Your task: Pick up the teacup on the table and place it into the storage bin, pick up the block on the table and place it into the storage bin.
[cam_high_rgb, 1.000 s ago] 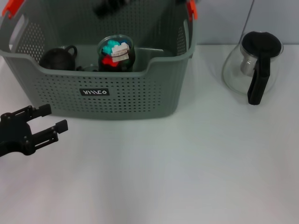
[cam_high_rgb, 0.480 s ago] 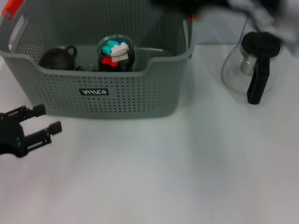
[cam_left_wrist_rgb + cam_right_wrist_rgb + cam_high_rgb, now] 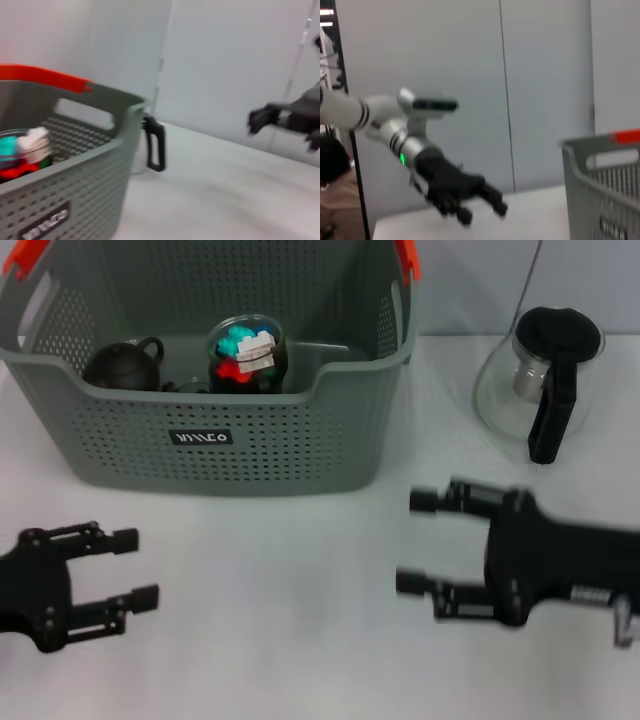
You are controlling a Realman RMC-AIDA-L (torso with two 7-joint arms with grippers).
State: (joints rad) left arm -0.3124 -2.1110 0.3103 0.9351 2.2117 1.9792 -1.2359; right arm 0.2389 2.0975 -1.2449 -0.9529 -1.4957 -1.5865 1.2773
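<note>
The grey-green storage bin (image 3: 300, 440) stands at the back left of the table. Inside it rest a dark teacup (image 3: 125, 362) with a handle and a teal, white and red block (image 3: 246, 348) ringed by a round clear rim. My left gripper (image 3: 138, 568) hovers open over the table in front of the bin's left end, holding nothing. Right of the bin's front, my right gripper (image 3: 412, 542) is open and empty, pointing left. The left wrist view shows the bin (image 3: 75, 165), the block (image 3: 25, 150) and the right gripper (image 3: 272, 117) far off.
A glass teapot (image 3: 545, 380) with black lid and handle stands at the back right, beside the bin; its handle (image 3: 155, 145) shows in the left wrist view. The right wrist view shows the left gripper (image 3: 482, 214) and the bin's end (image 3: 605, 190). White table lies between the grippers.
The right arm has swung from above the bin's back rim down to the table's right front. The left gripper has drifted toward the near edge. The bin's contents have not moved.
</note>
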